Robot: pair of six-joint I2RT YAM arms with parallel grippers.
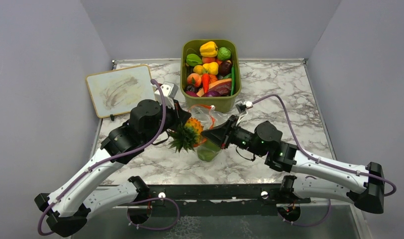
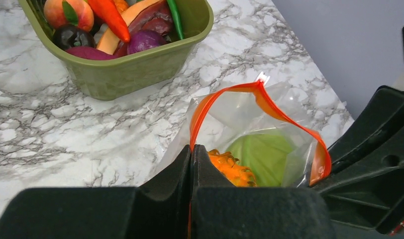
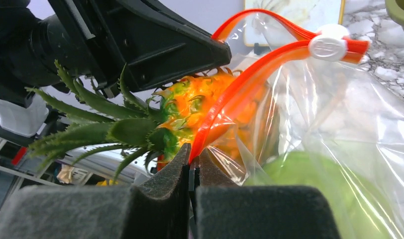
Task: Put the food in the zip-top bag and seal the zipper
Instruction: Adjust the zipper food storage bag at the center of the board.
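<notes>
Plain grey walls (image 1: 210,20) close in the worktop (image 1: 279,84) on three sides. It is white marble with grey veins, and a thin pale rim (image 1: 274,60) runs along its far edge. The light is soft and even, the shadows faint.

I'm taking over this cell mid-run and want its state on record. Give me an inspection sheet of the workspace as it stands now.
Surface: marble table; no spills seen.
Job's things: zip-top bag held with its mouth open, zipper unsealed. The orange fruit is partly in the mouth with its leaves sticking out. A green ball is inside.
Clutter: olive bin of toy produce behind the bag; board at the far left.
End effectors: left end effector and right end effector are each shut on the zipper, on opposite sides of the mouth.
Cables: a purple cable runs along each arm, looping free near the wrist.
Surroundings: grey walls on three sides; shelving with odds and ends beyond the open front.
</notes>
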